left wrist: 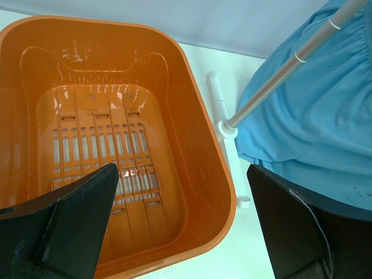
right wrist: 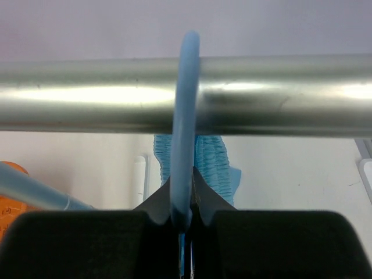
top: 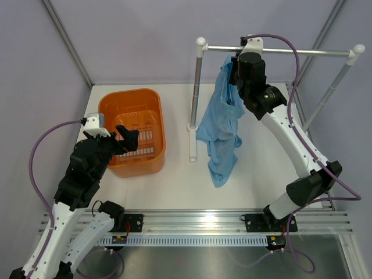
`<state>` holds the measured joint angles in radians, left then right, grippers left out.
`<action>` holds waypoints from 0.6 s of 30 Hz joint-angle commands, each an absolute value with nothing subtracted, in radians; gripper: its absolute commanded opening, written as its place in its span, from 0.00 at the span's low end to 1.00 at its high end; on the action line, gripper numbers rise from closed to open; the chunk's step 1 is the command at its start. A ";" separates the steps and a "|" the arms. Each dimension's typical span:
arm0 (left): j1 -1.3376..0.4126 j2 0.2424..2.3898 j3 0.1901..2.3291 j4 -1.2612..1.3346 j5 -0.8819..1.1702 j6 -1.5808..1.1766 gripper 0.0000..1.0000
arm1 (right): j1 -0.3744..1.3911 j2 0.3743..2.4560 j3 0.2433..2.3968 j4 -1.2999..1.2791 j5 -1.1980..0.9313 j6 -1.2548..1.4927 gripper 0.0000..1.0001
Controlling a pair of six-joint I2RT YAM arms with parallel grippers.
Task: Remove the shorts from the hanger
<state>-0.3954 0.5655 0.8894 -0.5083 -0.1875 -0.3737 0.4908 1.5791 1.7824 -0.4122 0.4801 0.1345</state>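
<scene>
We are gripping the hanger (right wrist: 186,104) with the right tool (right wrist: 185,203), whose two fingers are pressing tight on the thin blue wire just under its hook. The hook is sitting over the silver rail (right wrist: 87,96). The shorts (top: 220,125) are hanging limp and wrinkled from the hanger below the rail, with their lower end draping down toward the white counter (top: 174,186). We are holding the left tool (left wrist: 183,171) spread wide and empty above the orange basket (top: 131,91), well apart from the shorts.
</scene>
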 commanded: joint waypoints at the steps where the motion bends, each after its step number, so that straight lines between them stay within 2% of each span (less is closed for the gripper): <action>1: -0.394 0.569 0.882 -0.485 -0.183 -0.370 0.99 | 0.497 1.491 1.810 -0.386 0.474 0.092 0.00; 11: -0.394 0.587 0.888 -0.477 -0.157 -0.364 0.99 | 0.495 1.445 1.867 -0.541 0.348 0.106 0.00; 18: -0.394 0.661 0.943 -0.472 -0.054 -0.388 0.99 | 0.492 1.353 1.804 -0.626 0.275 0.123 0.00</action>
<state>-0.3954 0.6250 0.8917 -0.5072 -0.1387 -0.3748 0.4908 1.4364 1.8030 -0.6048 0.3328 0.1196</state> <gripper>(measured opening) 0.988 0.101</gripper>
